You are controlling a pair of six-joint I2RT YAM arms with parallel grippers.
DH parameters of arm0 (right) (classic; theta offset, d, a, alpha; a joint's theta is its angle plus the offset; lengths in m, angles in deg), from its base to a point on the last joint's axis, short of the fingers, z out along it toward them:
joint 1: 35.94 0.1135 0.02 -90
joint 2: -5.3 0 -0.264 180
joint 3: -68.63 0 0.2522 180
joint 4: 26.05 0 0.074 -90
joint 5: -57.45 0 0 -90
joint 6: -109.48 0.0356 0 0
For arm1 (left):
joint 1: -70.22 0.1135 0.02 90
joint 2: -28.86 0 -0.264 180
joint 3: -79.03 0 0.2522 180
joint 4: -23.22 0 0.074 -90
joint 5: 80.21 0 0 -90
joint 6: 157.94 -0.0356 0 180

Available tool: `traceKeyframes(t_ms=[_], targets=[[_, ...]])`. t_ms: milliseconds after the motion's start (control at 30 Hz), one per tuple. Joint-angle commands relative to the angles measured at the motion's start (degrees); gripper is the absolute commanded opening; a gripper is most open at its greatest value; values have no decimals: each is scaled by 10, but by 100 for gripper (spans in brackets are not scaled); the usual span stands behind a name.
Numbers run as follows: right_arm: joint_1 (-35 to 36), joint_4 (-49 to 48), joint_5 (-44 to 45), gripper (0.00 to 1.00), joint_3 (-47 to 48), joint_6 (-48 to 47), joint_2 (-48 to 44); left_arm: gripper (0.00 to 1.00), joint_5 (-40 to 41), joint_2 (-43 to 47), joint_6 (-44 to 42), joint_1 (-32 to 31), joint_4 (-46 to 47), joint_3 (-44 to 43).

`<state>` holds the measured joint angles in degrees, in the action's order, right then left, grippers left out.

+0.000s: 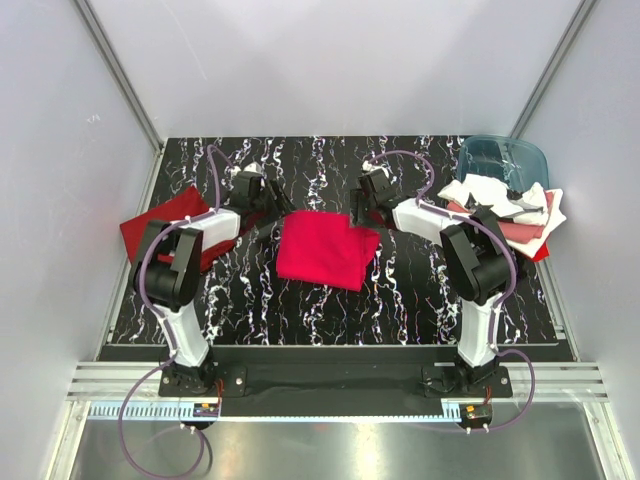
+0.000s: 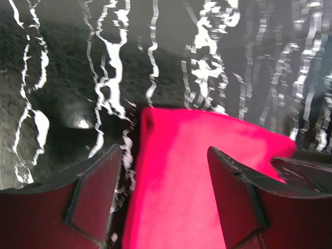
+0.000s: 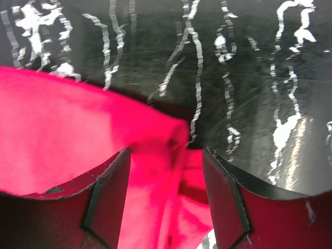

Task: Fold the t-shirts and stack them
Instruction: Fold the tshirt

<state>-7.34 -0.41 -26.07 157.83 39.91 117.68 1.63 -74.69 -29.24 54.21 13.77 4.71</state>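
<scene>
Both arms are in over the middle of the table [image 1: 250, 290], and the crimson shirt [image 1: 322, 250] lies there, folded into a rough square, flat on the black marbled top. The left fingers [image 1: 278, 205] are at its upper left corner and the right fingers [image 1: 366, 210] at its upper right, one on each side, pointing in at each other across the cloth.

Down the left wrist view: the left fingers [image 2: 93, 197] stand apart, wide gap, nothing pinched. One is over bare table, the other over the crimson shirt [image 2: 181, 145], and the shirt's edge runs up between them. Right wrist view, same story: the right fingers [image 3: 106, 199] are spread, and a folded corner of the crimson shirt [image 3: 62, 129] sits in the gap, with a second layer showing beneath it. Whether the tips actually touch the cloth is hard to call, since the view is too close and a bit blurred.

Off to the left, the dark red shirt [image 1: 150, 225] lies at the table's edge, partly under the left arm [image 1: 195, 235]. Over on the far right there's a loose pile [image 1: 505, 215] of shirts, white with dark marks on top, salmon pink and red underneath, reaching the right edge. Just behind the pile sits the blue-teal tub [image 1: 500, 158], in the far right corner.
</scene>
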Motion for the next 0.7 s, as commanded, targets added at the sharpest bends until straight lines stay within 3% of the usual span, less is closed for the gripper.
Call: traceKeyframes(t_ms=[0,200,333,367,433,467,567,667], targets=[[-14,-19,4,63,28,-14,13,70,6,-32,-20,2,-5,-54],[-28,-39,-45,55,31,-11,37,62,-18,-67,-18,2,-17,-76],[-41,-59,-92,39,25,3,47,50,-31,-88,-13,3,-19,-87],[-41,-63,-102,34,23,6,46,40,-32,-92,-13,3,-27,-95],[-42,-71,-109,27,20,7,44,32,-34,-98,-13,3,-27,-97],[-41,-73,-114,18,19,8,40,27,-40,-97,-12,3,-24,-94],[-41,-84,-124,2,10,12,29,0,-45,-89,-10,3,-18,-91],[-41,-91,-125,0,-6,23,9,0,-48,-73,-7,2,-4,-82]])
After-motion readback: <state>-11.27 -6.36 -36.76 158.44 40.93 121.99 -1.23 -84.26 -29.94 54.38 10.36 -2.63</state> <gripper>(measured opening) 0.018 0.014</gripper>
